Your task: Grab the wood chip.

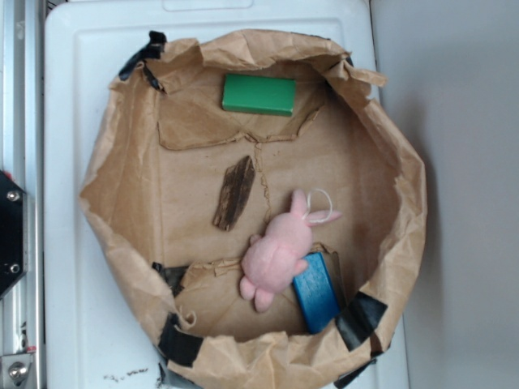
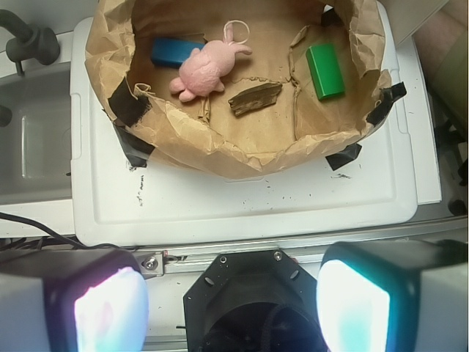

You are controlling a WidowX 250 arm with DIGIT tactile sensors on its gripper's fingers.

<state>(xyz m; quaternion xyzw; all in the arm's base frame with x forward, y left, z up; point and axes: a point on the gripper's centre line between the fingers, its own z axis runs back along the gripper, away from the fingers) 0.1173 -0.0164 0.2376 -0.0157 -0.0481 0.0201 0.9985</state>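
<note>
You're at the very start: the gripper hangs well back from the crumpled brown paper bag, its fingers spread wide and holding nothing. The wood chip lies flat on the bag's floor, near the middle, between the green block and the pink plush, apart from both. Judging from this, your next move is to carry the gripper over the bag's rim, centre above the chip, and turn the fingers across its narrow width before descending.
</note>
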